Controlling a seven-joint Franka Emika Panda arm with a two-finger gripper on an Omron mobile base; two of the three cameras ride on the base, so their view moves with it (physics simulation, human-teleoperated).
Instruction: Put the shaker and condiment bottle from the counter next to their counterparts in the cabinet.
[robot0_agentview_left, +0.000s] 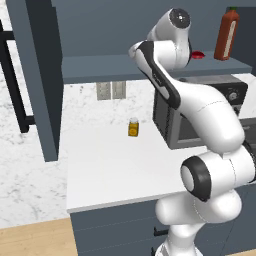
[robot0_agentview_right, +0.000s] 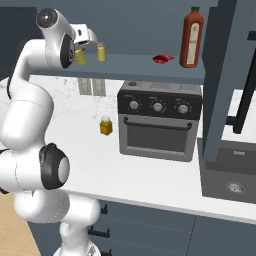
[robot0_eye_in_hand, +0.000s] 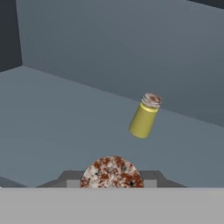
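Shaker (robot0_agentview_right: 80, 56) is clenched in the hand (robot0_agentview_right: 82, 50), up on the cabinet shelf (robot0_agentview_right: 140, 67) just beside the other shaker (robot0_agentview_right: 101, 52). Two yellow shakers there, one orange jar (robot0_agentview_right: 105, 126) down on the bench (robot0_agentview_right: 150, 175).

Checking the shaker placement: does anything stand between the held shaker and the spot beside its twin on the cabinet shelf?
Nothing visible does. The gripper is shut on the shaker above the shelf, and the twin shaker stands just beyond it with bare shelf board between them. The red bowl and sauce bottle sit farther along.
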